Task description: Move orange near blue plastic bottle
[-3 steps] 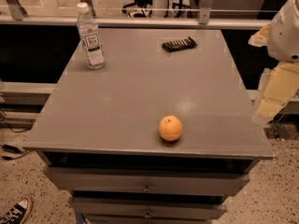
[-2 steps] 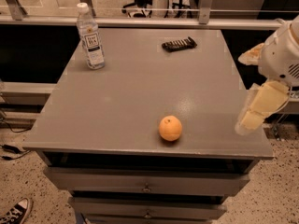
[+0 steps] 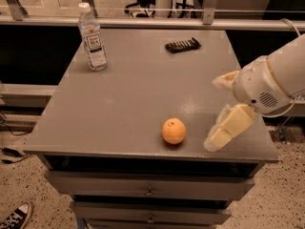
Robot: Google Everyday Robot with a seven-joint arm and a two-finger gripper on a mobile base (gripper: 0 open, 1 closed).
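The orange point(image 3: 173, 130) sits on the grey table point(image 3: 128, 99) near its front edge, right of centre. The blue plastic bottle point(image 3: 92, 38), clear with a white cap and white label, stands upright at the table's far left corner, well away from the orange. My gripper point(image 3: 213, 113) comes in from the right at the end of a white arm and hovers just right of the orange, without touching it. Its pale fingers are spread apart and hold nothing.
A flat black ridged object point(image 3: 182, 45) lies near the table's back edge, right of centre. Drawers point(image 3: 150, 191) sit under the tabletop. A rail point(image 3: 152, 23) runs behind the table. A sneaker point(image 3: 14, 217) is on the floor at the bottom left.
My gripper has moved left and down from the table's right edge toward the orange. The orange, the bottle and the black object have not moved.
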